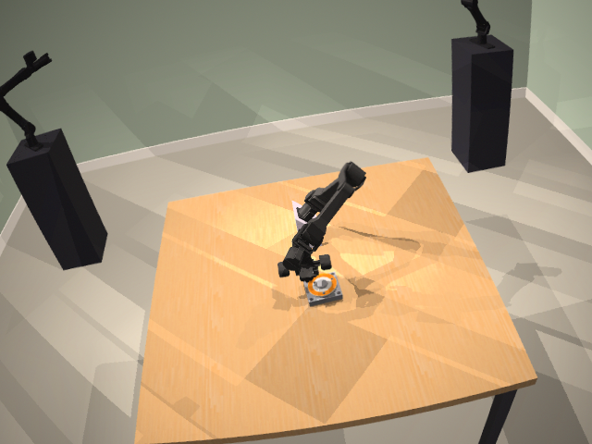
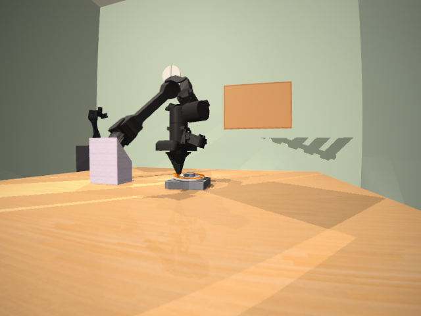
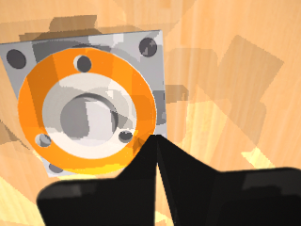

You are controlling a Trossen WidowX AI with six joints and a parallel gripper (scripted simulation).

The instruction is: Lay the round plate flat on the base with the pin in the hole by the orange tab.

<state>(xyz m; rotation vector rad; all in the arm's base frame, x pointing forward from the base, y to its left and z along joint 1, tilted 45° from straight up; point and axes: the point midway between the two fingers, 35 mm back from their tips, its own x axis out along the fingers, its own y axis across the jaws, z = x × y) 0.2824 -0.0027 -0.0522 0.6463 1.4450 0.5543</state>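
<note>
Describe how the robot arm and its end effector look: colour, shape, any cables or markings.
The arm is matte black with blocky, angular links and a cylindrical wrist section. The end effector has two black wedge-shaped fingers forming a point. No cables or markings are visible.
</note>
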